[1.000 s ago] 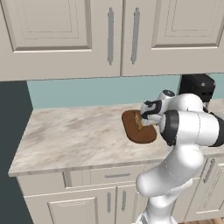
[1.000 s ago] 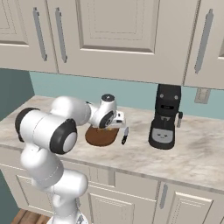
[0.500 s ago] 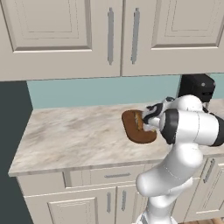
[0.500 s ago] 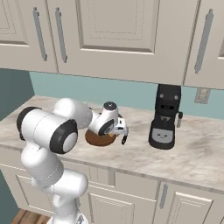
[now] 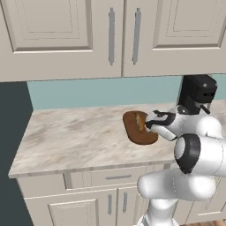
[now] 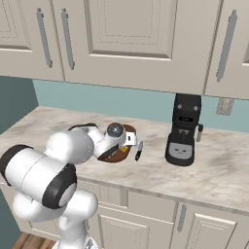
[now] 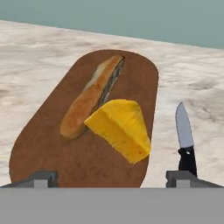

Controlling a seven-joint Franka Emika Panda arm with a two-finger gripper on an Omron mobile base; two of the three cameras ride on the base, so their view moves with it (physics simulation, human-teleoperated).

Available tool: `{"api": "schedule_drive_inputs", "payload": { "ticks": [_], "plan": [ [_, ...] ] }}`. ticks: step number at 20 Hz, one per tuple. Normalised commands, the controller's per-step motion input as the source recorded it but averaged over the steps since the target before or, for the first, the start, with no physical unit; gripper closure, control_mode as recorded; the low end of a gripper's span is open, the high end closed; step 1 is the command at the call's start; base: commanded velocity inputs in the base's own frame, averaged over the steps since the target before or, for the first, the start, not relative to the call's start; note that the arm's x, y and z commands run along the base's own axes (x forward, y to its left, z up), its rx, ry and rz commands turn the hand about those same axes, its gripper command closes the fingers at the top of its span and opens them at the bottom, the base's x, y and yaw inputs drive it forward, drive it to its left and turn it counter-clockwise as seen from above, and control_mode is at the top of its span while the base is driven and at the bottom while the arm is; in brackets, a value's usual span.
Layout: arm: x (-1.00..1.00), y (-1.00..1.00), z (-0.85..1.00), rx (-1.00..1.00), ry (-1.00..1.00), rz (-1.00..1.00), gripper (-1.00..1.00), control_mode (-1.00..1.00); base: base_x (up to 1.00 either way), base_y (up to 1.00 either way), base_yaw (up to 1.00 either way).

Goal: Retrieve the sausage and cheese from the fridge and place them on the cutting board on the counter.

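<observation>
The dark brown oval cutting board lies on the beige marbled counter. A bright yellow cheese wedge rests free on the board's middle. Beside it lies a long orange-brown sausage with a pale streak, shaped like a baguette. The fridge is out of view. My gripper hovers at the board's near end, open and holding nothing, with its fingertips far apart.
A black-handled knife lies on the counter just right of the board. A black coffee machine stands further right against the teal wall. Cream cabinets hang overhead.
The hand has drawn back a little from above the board toward its near end and dipped slightly. The board and its load stay put.
</observation>
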Motion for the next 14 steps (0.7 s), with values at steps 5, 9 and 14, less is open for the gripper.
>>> {"api": "schedule_drive_inputs", "payload": {
  "ticks": [5, 9, 14],
  "plan": [
    [-0.04, 0.24, 1.00, -0.06, -0.18, 0.00, -1.00, -1.00, 0.00, 0.00, 0.00],
    [-0.07, 0.04, 0.87, -0.14, 0.07, -0.03, -1.00, -1.00, 0.00, 0.00, 0.00],
    [-0.26, -0.14, 0.72, -0.14, 0.31, -0.10, -1.00, -1.00, 0.00, 0.00, 0.00]
  ]
}}
